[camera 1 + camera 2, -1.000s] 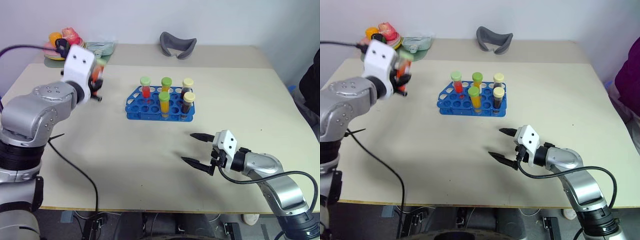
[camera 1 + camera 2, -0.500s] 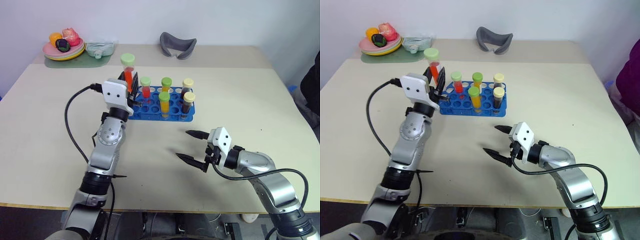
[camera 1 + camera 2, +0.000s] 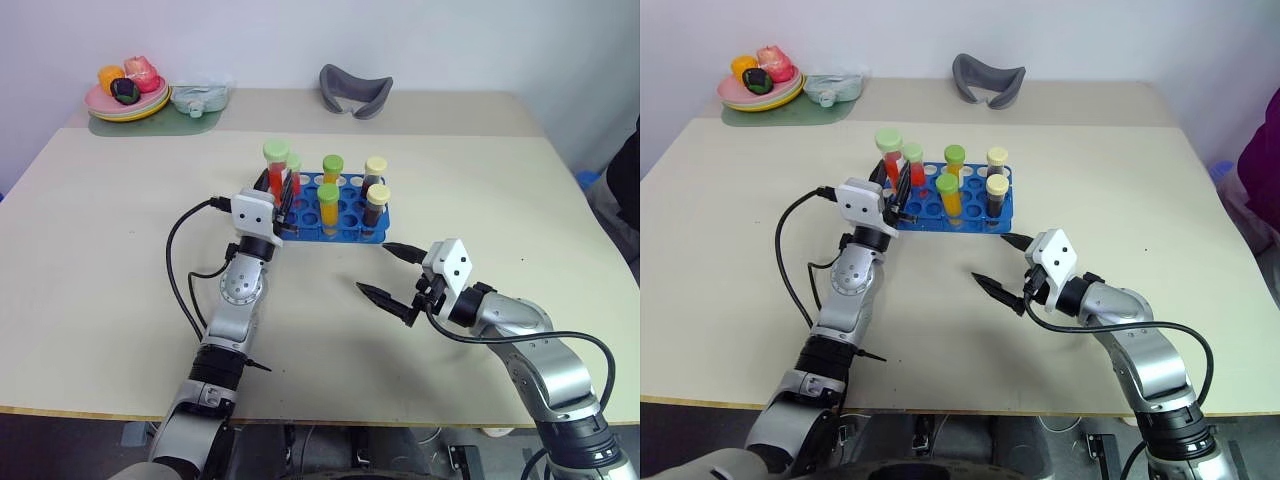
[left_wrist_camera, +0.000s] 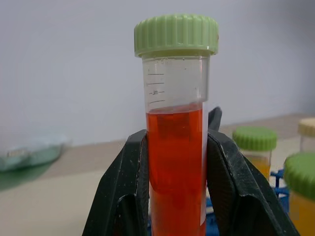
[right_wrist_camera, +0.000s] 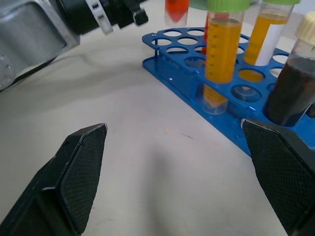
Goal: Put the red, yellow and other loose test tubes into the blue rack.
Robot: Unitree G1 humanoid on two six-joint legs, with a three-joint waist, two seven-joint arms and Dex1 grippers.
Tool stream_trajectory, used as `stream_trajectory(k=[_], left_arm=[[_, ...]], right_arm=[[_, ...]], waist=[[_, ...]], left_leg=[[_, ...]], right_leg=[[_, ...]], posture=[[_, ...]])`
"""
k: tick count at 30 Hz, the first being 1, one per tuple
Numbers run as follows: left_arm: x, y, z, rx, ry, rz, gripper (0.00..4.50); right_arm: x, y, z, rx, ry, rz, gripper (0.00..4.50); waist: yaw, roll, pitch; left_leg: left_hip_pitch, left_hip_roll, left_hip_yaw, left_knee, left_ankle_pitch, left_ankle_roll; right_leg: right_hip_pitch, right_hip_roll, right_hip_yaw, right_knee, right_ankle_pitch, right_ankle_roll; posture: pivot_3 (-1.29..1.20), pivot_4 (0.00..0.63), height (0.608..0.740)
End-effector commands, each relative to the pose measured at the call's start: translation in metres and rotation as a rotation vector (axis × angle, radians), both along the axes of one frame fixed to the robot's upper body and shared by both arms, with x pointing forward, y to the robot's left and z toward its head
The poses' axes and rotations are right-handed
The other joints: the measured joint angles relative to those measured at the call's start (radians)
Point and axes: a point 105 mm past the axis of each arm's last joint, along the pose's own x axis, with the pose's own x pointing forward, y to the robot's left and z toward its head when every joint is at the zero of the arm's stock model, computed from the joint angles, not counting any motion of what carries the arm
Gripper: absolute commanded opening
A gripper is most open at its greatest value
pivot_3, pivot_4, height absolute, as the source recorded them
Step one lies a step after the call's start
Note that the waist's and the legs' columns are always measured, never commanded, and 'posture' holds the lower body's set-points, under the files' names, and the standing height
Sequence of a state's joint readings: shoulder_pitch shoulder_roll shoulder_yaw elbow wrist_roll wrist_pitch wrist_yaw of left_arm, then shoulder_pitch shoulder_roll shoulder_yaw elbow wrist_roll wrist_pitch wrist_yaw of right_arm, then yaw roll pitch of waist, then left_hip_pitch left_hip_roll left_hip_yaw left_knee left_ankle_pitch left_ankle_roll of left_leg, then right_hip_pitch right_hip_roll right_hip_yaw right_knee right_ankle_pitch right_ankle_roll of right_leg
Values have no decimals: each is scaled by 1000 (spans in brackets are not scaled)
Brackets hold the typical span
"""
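1. One red tube (image 3: 275,172) with a pale green cap is sitting upright in the left gripper (image 3: 277,195), whose two black fingers (image 4: 127,182) are clamping its lower body just off the near-left corner of the blue rack (image 3: 322,212).
2. Five capped tubes are already standing in the blue rack: one red (image 3: 293,175), two yellow-orange (image 3: 329,207) and two dark brown (image 3: 375,205), the red one towards its left end and the others at its middle and right end, leaving many holes at the left end and front row bare.
3. The right gripper (image 3: 392,273) is hanging with its fingers spread wide and nothing between them, over bare tabletop (image 3: 120,250) in front of the blue rack's right end.
4. To do this step well, the left gripper is probably needing to line the tube's bottom up over a free hole at the rack's left end, keeping the tube vertical, since a tilt would catch the rim of the hole.
5. Lowering slowly looks wise, as the held tube is passing close beside the red one already standing and a knock could tip it.
6. Letting go is best left until the tube is seated well down in the hole.
7. The right gripper is best kept clear of the blue rack.
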State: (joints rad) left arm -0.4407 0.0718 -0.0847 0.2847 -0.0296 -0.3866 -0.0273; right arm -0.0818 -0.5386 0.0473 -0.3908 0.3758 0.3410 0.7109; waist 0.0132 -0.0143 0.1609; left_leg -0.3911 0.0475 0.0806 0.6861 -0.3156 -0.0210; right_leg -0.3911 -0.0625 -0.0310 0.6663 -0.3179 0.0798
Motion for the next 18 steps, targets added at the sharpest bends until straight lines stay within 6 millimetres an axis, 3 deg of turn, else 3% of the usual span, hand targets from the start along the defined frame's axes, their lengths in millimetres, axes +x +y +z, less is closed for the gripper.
stream_trajectory(k=[1,18], left_arm=[[-2,-4,11,-6,-62,-14,1354],[1,-14,-9,-2,-13,-44,1354]], right_arm=[[-3,2,12,19,-47,7,4500],[-4,1,12,17,-43,6,4500]], waist=[[0,0,0],[0,0,0]], left_leg=[[0,0,0,0,0,0],[0,0,0,0,0,0]], right_leg=[[0,0,0,0,0,0],[0,0,0,0,0,0]], posture=[[0,150,735],[0,150,735]])
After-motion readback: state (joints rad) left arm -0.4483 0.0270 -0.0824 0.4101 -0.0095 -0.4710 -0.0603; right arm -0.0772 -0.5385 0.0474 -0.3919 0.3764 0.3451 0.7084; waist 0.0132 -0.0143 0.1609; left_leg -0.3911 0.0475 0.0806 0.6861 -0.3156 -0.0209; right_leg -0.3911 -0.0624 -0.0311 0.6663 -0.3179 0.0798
